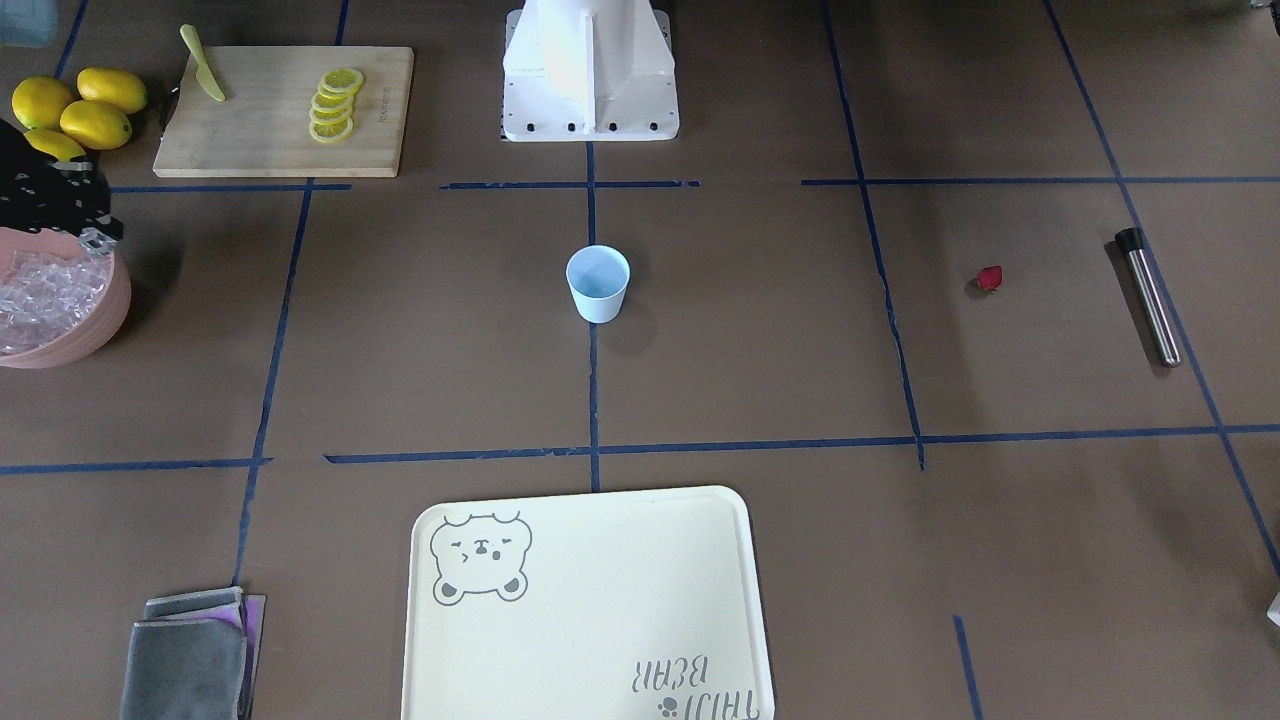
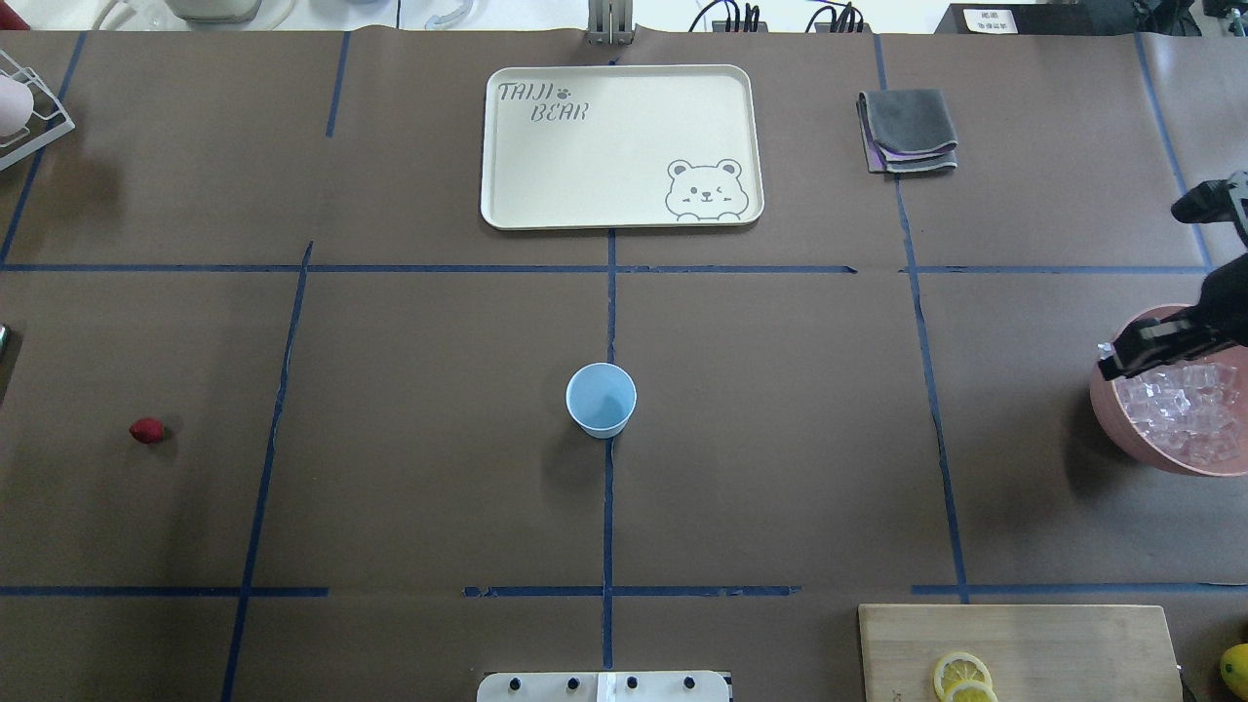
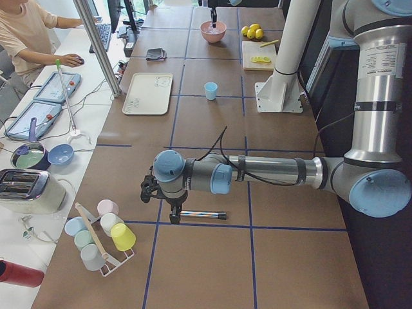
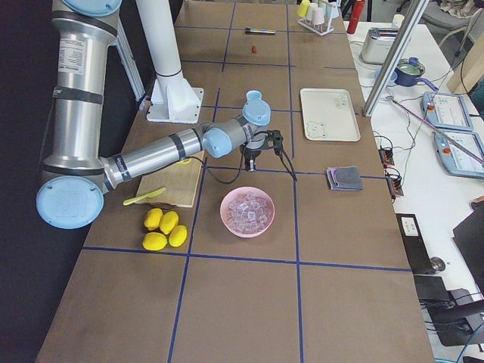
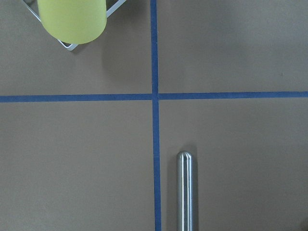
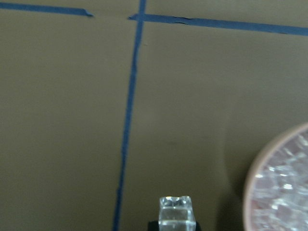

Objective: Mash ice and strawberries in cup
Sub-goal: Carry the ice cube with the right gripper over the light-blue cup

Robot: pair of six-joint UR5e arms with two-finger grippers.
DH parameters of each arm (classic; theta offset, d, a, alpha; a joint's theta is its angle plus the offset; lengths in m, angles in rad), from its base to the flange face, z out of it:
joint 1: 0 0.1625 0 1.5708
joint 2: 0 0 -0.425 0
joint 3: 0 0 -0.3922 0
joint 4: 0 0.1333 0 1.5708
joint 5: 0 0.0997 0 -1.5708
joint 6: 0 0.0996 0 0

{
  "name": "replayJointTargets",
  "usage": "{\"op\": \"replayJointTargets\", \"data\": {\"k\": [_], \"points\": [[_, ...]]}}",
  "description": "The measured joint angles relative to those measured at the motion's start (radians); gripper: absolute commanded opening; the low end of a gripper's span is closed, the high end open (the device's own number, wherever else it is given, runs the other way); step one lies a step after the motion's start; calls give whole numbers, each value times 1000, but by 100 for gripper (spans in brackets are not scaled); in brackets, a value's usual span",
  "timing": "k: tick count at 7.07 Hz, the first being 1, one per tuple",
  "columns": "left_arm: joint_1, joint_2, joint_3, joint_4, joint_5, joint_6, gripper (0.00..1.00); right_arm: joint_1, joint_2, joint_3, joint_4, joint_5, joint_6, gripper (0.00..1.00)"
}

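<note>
A: Where is the small pale-blue plastic cup (image 1: pixel 598 283)?

B: At the centre of the front-facing view, upright, with bare brown table on every side. There are more cups in a rack.

A: And the fruit and ice?

B: One small dark red strawberry (image 1: pixel 989 278) lies well apart, at middle right. Clear ice cubes (image 1: pixel 40 295), too many to count, fill one pink bowl (image 1: pixel 112 318) at the left edge.

A: The grippers?

B: The right gripper (image 2: pixel 1116 361) pinches one ice cube (image 6: pixel 177 211) beside the bowl's rim. The left gripper (image 3: pixel 172 215) hovers by one steel rod (image 1: pixel 1150 297); I cannot tell whether it is open or closed.
</note>
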Motion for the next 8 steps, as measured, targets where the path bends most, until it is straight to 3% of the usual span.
{"op": "replayJointTargets", "data": {"k": [2, 4, 6, 8], "points": [[0, 0, 0, 1, -3, 1, 100, -152, 200, -15, 0, -52, 378, 2], [0, 0, 0, 0, -3, 1, 100, -351, 415, -81, 1, -202, 676, 3], [1, 0, 0, 0, -3, 2, 100, -512, 590, -189, 2, -354, 847, 4], [1, 0, 0, 0, -4, 2, 100, -598, 679, -243, 14, -450, 911, 4]]}}
